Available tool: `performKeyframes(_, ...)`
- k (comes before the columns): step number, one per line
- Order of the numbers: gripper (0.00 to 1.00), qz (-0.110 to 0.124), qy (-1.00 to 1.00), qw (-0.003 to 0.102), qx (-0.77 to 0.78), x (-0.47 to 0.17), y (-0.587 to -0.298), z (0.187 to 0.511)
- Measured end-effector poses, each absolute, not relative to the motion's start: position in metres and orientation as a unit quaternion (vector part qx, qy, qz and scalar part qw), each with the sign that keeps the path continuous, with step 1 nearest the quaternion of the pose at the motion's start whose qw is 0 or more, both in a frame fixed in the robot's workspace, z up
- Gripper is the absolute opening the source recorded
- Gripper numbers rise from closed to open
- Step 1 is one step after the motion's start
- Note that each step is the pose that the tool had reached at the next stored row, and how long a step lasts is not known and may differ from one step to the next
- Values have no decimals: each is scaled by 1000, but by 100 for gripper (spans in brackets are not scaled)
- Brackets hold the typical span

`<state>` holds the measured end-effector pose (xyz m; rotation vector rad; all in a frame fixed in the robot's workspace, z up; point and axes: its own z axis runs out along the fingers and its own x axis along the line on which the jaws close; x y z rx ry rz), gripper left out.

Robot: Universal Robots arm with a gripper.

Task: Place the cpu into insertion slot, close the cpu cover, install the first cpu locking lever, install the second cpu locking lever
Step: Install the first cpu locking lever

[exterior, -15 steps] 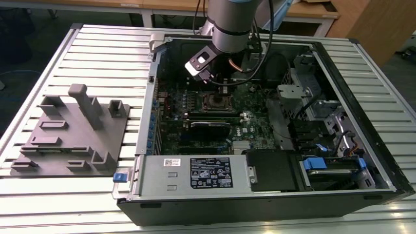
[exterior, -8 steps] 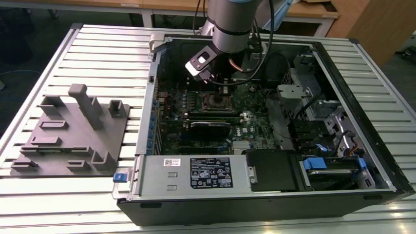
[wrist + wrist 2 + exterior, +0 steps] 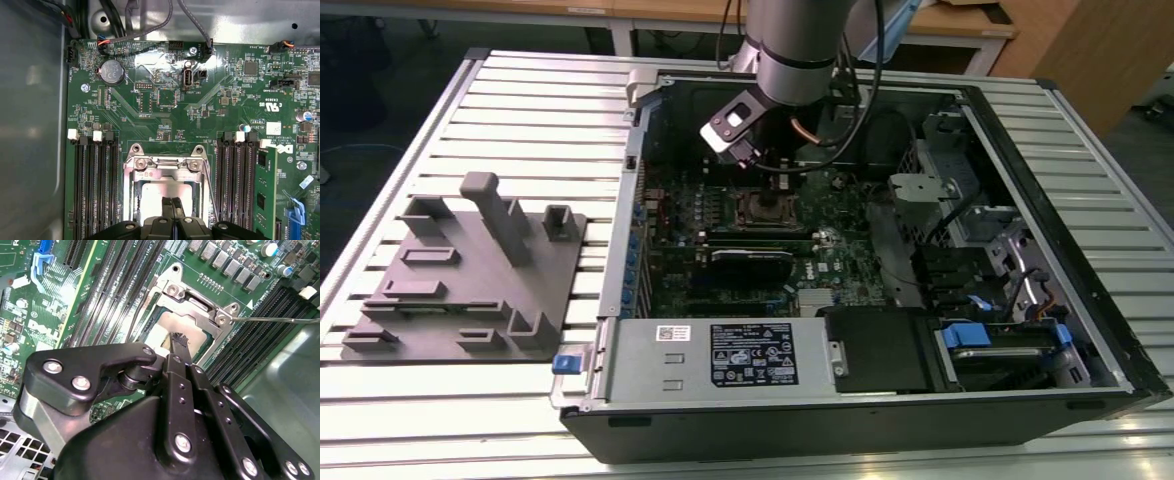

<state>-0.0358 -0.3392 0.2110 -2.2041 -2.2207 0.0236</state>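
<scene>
The cpu (image 3: 161,192) lies in the insertion slot (image 3: 763,211), its dull pale top showing through the window of the cpu cover (image 3: 167,173). The silvery frame appears to lie flat over it. The gripper (image 3: 172,202) stands right above. Its jaws are pressed together with nothing between them, and in both wrist views the joined tips rest on or just above the cpu's top, inside the window. I can't quite tell from here whether they touch.

A thin wire locking lever (image 3: 270,318) runs from the cover's corner out over the memory slots (image 3: 97,190) beside the socket. It looks unlatched, though the angle makes that hard to judge. More of these long black slots flank the socket's other side, all on the green board (image 3: 150,107).

The board lies inside an open computer case (image 3: 1067,210) on a slatted table (image 3: 520,100). The socket is toward the case's far end, and the arm (image 3: 787,50) reaches down into it from the far side. On the exterior view's left, well apart from the case, a grey fixture plate (image 3: 454,290) with upright posts rests on the table.
</scene>
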Motion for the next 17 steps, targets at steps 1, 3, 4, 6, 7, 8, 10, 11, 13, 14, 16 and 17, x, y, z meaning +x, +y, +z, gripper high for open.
performKeyframes(1, 11, 7, -710, 6, -704, -36, -339, 212)
performKeyframes(3, 11, 7, -710, 6, -704, -36, -339, 215)
performKeyframes(4, 11, 8, -710, 6, -704, -36, -339, 216)
performKeyframes(6, 11, 8, -710, 6, -704, -36, -339, 219)
performKeyframes(7, 11, 8, -710, 6, -704, -36, -339, 221)
performKeyframes(8, 11, 8, -710, 6, -704, -36, -339, 222)
performKeyframes(10, 11, 8, -710, 6, -704, -36, -339, 226)
performKeyframes(11, 11, 8, -710, 6, -704, -36, -339, 227)
performKeyframes(13, 11, 8, -710, 6, -704, -36, -339, 231)
performKeyframes(14, 11, 8, -710, 6, -704, -36, -339, 233)
performKeyframes(16, 11, 7, -710, 6, -704, -36, -339, 237)
performKeyframes(17, 11, 7, -710, 6, -704, -36, -339, 239)
